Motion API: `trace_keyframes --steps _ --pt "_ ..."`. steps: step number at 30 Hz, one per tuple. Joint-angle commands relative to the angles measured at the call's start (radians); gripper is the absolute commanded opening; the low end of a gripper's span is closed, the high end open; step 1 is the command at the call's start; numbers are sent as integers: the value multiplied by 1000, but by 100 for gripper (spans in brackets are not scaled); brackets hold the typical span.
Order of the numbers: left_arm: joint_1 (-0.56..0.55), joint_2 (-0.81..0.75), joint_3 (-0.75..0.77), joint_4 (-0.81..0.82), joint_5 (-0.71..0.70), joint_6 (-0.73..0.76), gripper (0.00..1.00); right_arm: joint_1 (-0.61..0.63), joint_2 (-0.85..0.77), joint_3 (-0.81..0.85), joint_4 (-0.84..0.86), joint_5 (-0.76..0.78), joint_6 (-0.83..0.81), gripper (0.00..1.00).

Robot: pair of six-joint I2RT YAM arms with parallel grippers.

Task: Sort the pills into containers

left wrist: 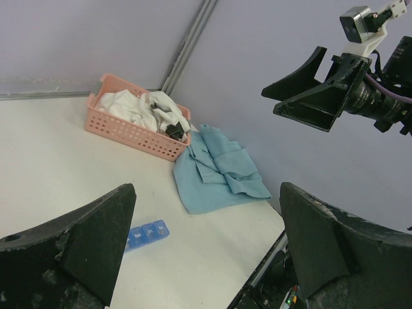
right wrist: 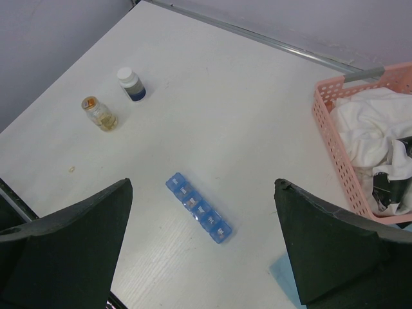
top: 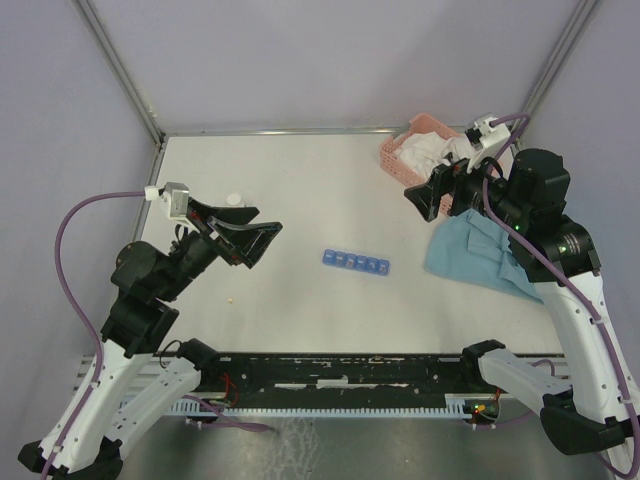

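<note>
The blue pill-organiser strip lies flat in the middle of the table, lids facing up. It also shows in the right wrist view, where small pale specks show through its lids, and partly in the left wrist view. One loose yellowish pill lies on the table left of the strip; it also shows in the right wrist view. My left gripper is open and empty, raised above the table left of the strip. My right gripper is open and empty, raised high at the back right.
A pink basket with white cloth stands at the back right. A blue cloth lies in front of it. A white-capped bottle and a small amber bottle stand at the left, near my left arm.
</note>
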Motion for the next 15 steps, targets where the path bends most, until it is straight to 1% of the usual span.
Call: trace_keyframes --steps 1,15 --pt "3 0 -3 38 8 38 99 -4 -8 17 37 -6 -8 100" --pt "2 -3 -12 38 10 38 99 -6 -14 11 39 -6 -10 100"
